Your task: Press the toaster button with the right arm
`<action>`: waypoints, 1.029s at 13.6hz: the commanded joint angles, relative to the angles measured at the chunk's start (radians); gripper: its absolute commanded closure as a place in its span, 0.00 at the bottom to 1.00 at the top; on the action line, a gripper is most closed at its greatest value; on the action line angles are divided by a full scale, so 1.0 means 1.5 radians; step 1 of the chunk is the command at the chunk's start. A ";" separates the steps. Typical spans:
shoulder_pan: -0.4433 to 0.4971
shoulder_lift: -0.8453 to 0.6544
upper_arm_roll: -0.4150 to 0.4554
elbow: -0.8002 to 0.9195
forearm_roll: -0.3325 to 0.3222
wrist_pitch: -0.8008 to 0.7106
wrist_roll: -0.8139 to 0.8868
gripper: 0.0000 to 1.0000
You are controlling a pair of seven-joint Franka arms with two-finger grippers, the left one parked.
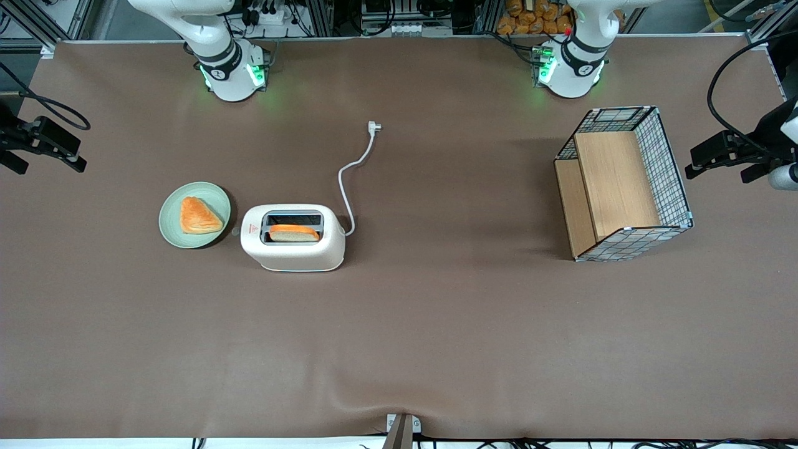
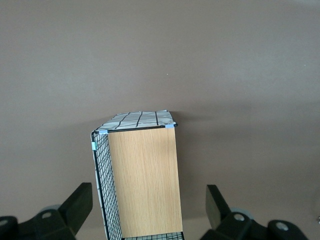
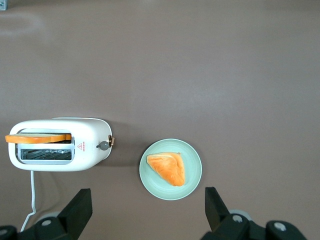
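We see the toaster button (image 3: 103,145) only from the wrist; end effector (image 3: 147,210) open, high above the plate (image 3: 192,181) beside the toaster (image 3: 90,145).

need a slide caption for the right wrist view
Open gripper hovers off to one side of the toaster, its grey button facing the plate with a pastry.
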 commanded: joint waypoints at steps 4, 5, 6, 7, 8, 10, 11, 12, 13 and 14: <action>-0.003 -0.003 0.003 -0.003 -0.014 0.002 -0.006 0.00; -0.001 -0.003 0.003 -0.003 -0.014 0.001 0.001 0.00; -0.001 -0.004 0.003 -0.004 -0.014 -0.001 0.002 0.00; -0.001 -0.004 0.003 -0.004 -0.013 -0.002 0.003 0.00; -0.004 -0.004 0.002 -0.006 -0.013 -0.002 0.006 0.00; -0.004 -0.004 0.001 -0.008 -0.013 -0.002 0.028 0.00; -0.001 -0.004 0.001 -0.008 -0.013 -0.004 0.041 0.00; -0.001 -0.004 0.001 -0.007 -0.013 -0.005 0.045 0.00; -0.004 -0.004 0.001 -0.008 -0.013 -0.004 0.044 0.00; -0.003 -0.004 0.000 -0.008 -0.013 -0.005 0.043 0.00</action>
